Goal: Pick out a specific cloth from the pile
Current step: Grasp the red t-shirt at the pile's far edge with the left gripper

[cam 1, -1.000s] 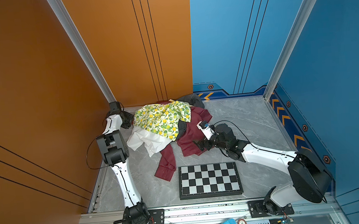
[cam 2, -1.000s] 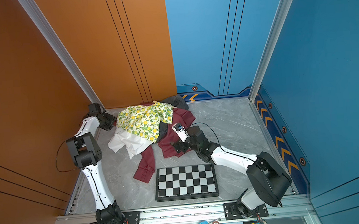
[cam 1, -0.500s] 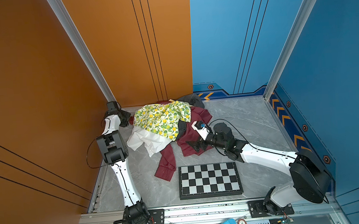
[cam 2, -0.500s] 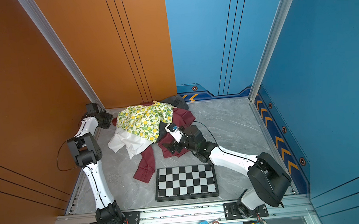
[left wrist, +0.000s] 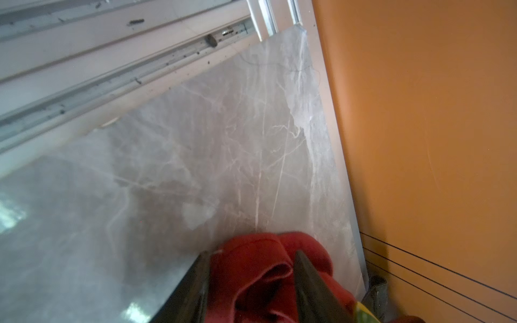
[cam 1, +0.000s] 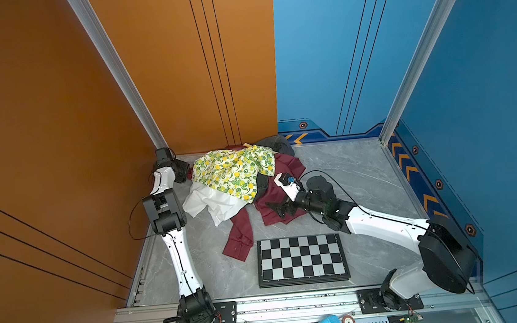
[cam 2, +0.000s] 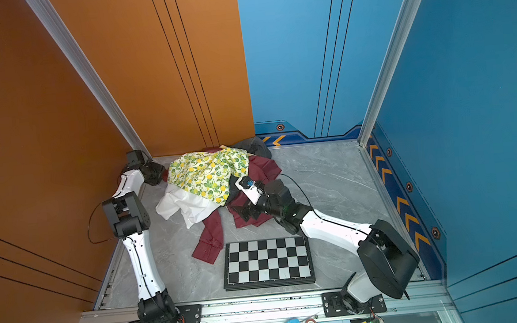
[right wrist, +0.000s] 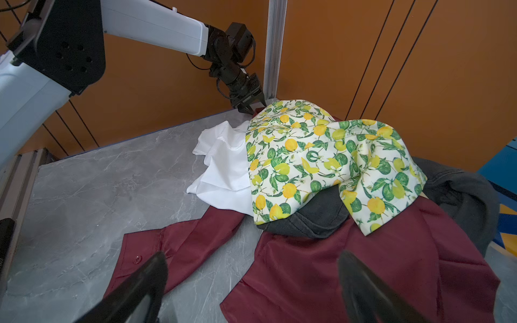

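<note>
Showing one red cloth [left wrist: 251,260], one pile [cam 1: 235,170], one chessboard [cam 1: 302,259].

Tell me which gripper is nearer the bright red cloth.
Left. The left gripper straddles the red cloth, a finger on each side, at the far corner of the pile. The right gripper hangs open over the maroon shirt, across the pile from it.

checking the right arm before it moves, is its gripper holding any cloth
No, the right gripper has its jaws wide apart over the maroon shirt, nothing between them.
</note>
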